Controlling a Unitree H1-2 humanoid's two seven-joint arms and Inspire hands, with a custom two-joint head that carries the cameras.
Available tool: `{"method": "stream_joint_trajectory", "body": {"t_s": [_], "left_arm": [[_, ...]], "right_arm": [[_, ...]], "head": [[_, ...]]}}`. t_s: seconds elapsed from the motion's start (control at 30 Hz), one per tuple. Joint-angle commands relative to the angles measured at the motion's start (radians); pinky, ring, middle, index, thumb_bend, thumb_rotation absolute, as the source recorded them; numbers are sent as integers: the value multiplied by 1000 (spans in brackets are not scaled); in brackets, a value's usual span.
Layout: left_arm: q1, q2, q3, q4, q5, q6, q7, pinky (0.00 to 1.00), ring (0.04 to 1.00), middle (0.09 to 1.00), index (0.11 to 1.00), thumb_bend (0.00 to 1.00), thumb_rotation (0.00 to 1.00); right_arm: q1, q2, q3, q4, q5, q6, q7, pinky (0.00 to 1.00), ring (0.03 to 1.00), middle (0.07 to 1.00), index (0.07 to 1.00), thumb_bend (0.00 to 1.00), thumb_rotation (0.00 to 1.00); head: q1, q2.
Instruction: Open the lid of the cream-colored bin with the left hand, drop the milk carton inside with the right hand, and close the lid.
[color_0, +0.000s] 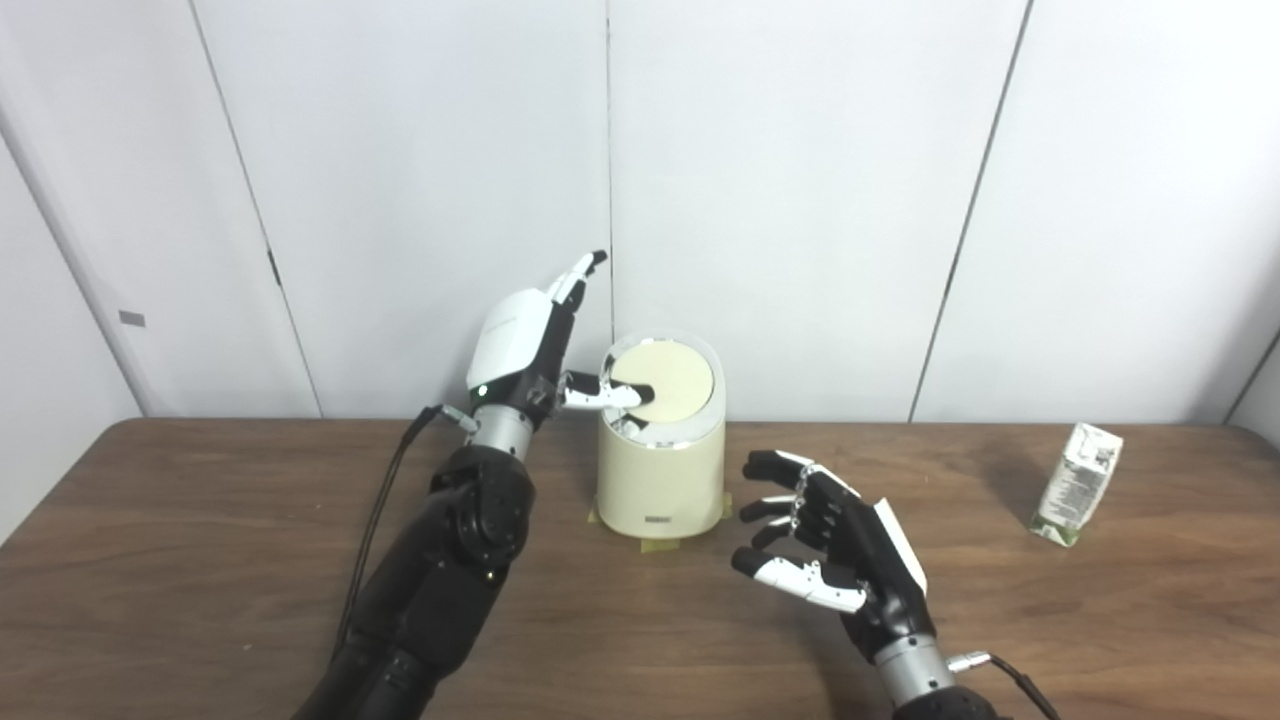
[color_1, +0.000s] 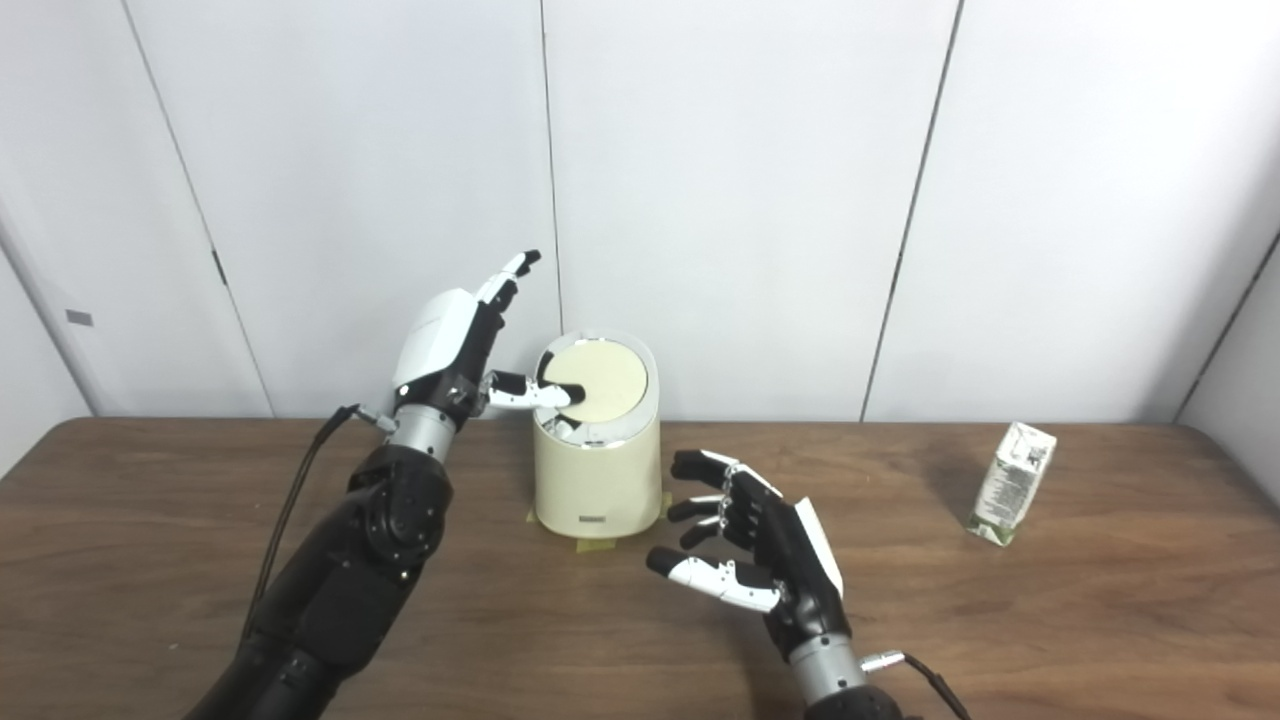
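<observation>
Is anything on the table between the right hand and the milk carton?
No. Between the right hand and the milk carton lies only bare wooden table; both eye views show it.

Dark wooden table (color_0: 200, 560) against plain white wall panels (color_0: 800, 200) with thin dark seams.

Milk carton (color_0: 1078, 484) print illegible

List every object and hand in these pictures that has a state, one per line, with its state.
Bin: upright on the table.
Lid: closed, thumb resting on it.
Milk carton: standing, tilted, untouched, far right.
Left hand: open, fingers raised, thumb on lid.
Right hand: partly closed, empty, over the table.
</observation>
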Motion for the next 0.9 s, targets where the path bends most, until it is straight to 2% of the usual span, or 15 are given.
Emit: {"method": "stream_joint_trajectory", "body": {"t_s": [0.0, 0.1, 0.2, 0.4, 0.53, 0.73, 0.87], "left_arm": [[-46, 16, -4, -23, 27, -2, 24, 726, 878, 929, 969, 904, 167], [-46, 25, -22, -20, 54, -2, 21, 738, 888, 925, 972, 892, 134], [-47, 37, -48, -17, 97, 10, 22, 766, 890, 918, 977, 921, 115], [-51, 40, -66, -12, 129, 29, 26, 794, 888, 916, 981, 981, 168], [-57, 45, -87, -19, 170, 58, 21, 790, 882, 914, 981, 998, 189], [-84, 123, -222, -4, 364, 54, 56, 758, 888, 923, 975, 984, 203], [-90, 142, -258, 4, 403, 57, 41, 765, 893, 923, 961, 999, 198]], "right_arm": [[-36, 5, 1, -40, 0, -22, -9, 459, 608, 752, 733, 689, 330], [-33, 7, 1, -48, 6, -13, -7, 459, 608, 753, 734, 690, 328], [-31, 9, 2, -52, 12, -9, -5, 466, 616, 756, 738, 690, 325], [-36, 5, 7, -40, 4, -31, -6, 465, 609, 743, 736, 667, 322], [-33, 7, 10, -51, 3, -20, -7, 467, 609, 745, 737, 677, 339], [-32, 9, 11, -64, 1, -5, -9, 464, 609, 746, 734, 680, 343], [-31, 6, 14, -67, -2, -9, -7, 463, 610, 746, 735, 674, 353]], "head": [[1, 0], [-1, 4], [-4, 6], [-4, 11], [-4, 13], [-6, 20], [-4, 22]]}}
